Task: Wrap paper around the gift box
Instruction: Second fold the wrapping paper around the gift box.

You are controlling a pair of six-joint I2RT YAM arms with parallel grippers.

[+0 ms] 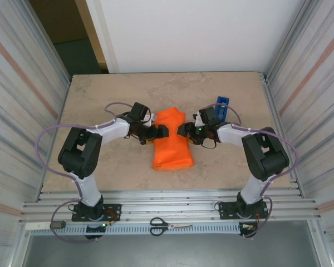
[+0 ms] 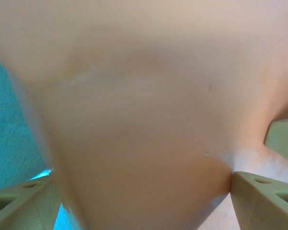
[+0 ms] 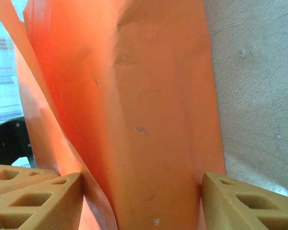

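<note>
At the middle of the worktop (image 1: 100, 94) the paper (image 1: 172, 150) lies bundled, the gift box hidden inside; the right hand (image 1: 182, 130) is half-closed on it and the left hand (image 1: 160, 132) is spread wide, grip unclear, so a slack left side could let the folds spring open.

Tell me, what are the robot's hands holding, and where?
The right gripper pinches the folded paper across its sides, near the far end. Whether the left gripper grips it cannot be told.

Paper (image 1: 172, 147) on table (image 1: 128, 94) centre; tape dispenser (image 1: 222, 104) behind-right.
</note>
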